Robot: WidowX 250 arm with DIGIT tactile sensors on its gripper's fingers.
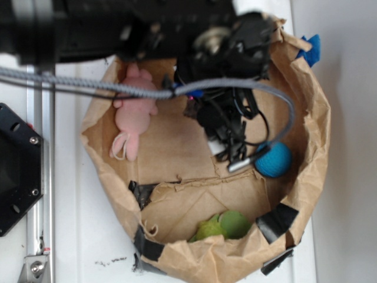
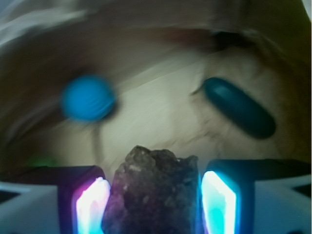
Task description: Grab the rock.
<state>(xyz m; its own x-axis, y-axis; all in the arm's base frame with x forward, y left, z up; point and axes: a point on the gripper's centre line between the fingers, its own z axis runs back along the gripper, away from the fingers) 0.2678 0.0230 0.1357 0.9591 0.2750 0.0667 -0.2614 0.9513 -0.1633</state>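
Inside the brown paper bag [image 1: 306, 177] on the white tabletop [image 1: 347, 118], going left to right in the exterior view: a pink plush toy [image 1: 134, 115] at upper left, a green toy [image 1: 227, 225] at the bottom centre, then the blue ball [image 1: 274, 159] at right, just beside the arm. In the wrist view the ball sits at left, the rock [image 2: 153, 192] at bottom centre — clamped between the lit pads of the tool [image 2: 155, 200] — and a dark green oblong object [image 2: 239, 107] at upper right
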